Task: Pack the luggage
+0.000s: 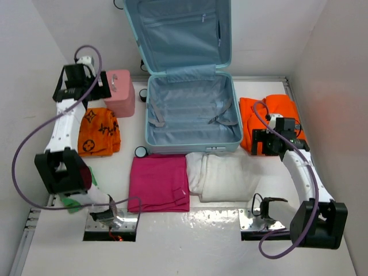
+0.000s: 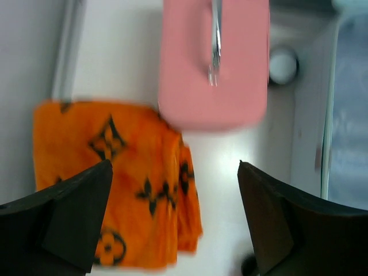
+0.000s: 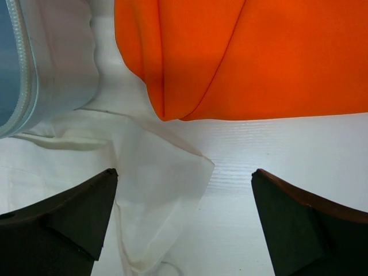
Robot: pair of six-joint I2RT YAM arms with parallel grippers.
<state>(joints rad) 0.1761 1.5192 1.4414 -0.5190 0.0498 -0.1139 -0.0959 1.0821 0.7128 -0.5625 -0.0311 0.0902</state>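
Lying unzipped mid-desk (image 1: 190,247): luggage (image 1: 190,118), lid upright. Pink case (image 1: 121,92), patterned orange cloth (image 1: 99,132) left; magenta cloth (image 1: 159,181), white cloth (image 1: 221,175) along near rim; orange garment (image 1: 276,112) right. Left gripper (image 2: 175,224), right gripper (image 3: 184,221) spread wide, empty.

One high overhead, two close in at the wrists.
Top looks down on the whole table (image 1: 190,247); left wrist shares its patterned orange cloth (image 2: 115,172), right wrist its plain orange garment (image 3: 259,57) and the luggage (image 3: 57,63) edge.

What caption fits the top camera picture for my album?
Open, empty pale aqua hard-shell suitcase waits between a patterned orange cloth and plain orange garment.
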